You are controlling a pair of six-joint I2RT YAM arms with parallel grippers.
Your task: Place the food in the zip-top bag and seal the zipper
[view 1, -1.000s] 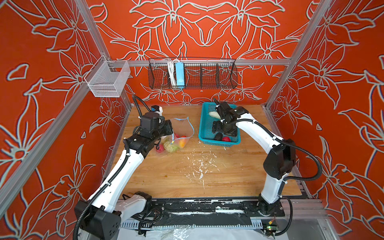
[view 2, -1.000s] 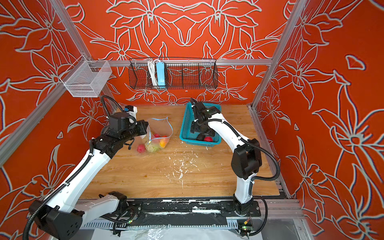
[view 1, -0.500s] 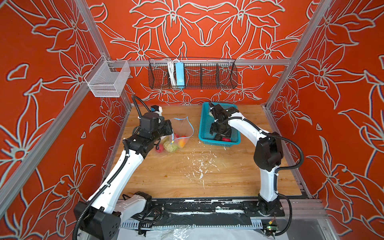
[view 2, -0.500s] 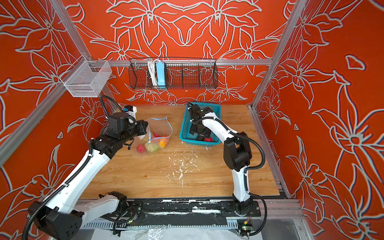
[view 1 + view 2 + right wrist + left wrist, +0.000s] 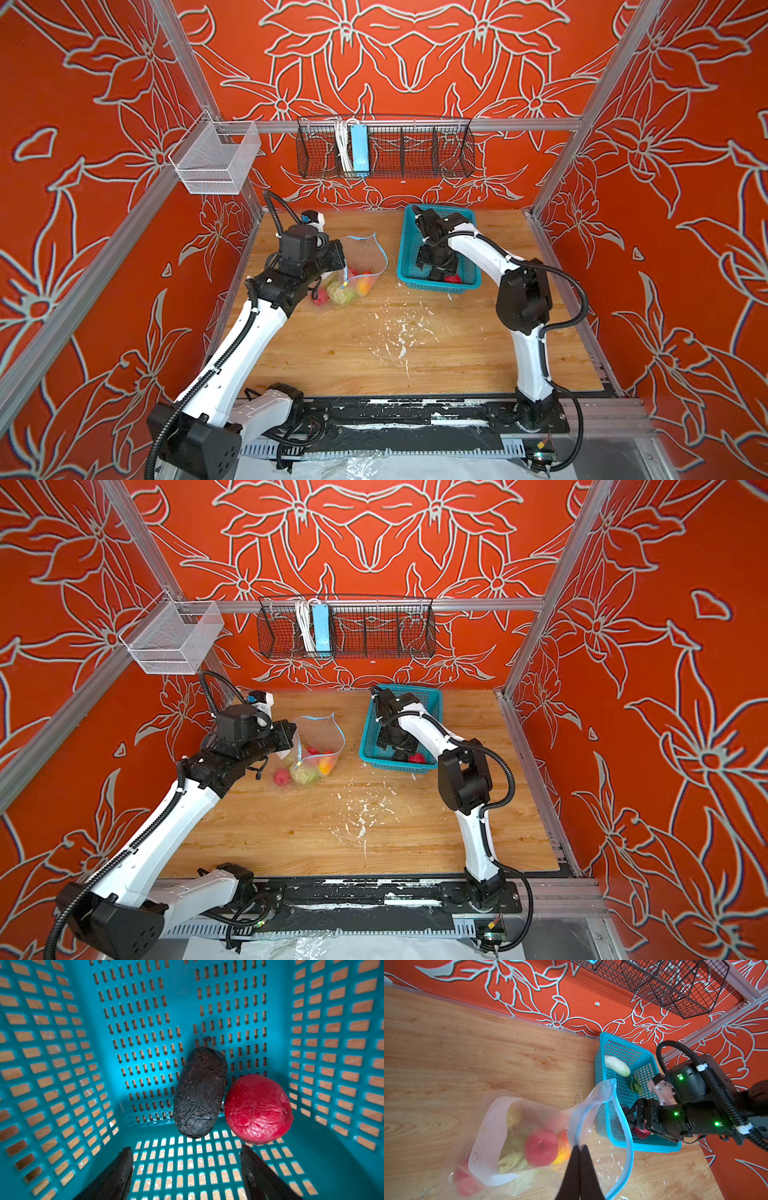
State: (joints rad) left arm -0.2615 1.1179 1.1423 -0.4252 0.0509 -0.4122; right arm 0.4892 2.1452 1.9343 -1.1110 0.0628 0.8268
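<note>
Teal basket (image 5: 406,249) by table's back edge, right of centre: right gripper (image 5: 186,1148) inside, fingers spread wide, nothing held. Straight ahead of fingers, at foot of basket's front wall: dark avocado (image 5: 200,1093), long axis running away from fingers, slightly tilted, so likely closing across narrow width. Touching avocado on one flank: red fruit (image 5: 258,1109), likely to get nudged. Left of basket, in table's back-left quarter: zip-top bag (image 5: 365,259), mouth up, some food already inside, rim pinched in shut left gripper (image 5: 580,1147). Nearer arm for avocado: right.
</note>
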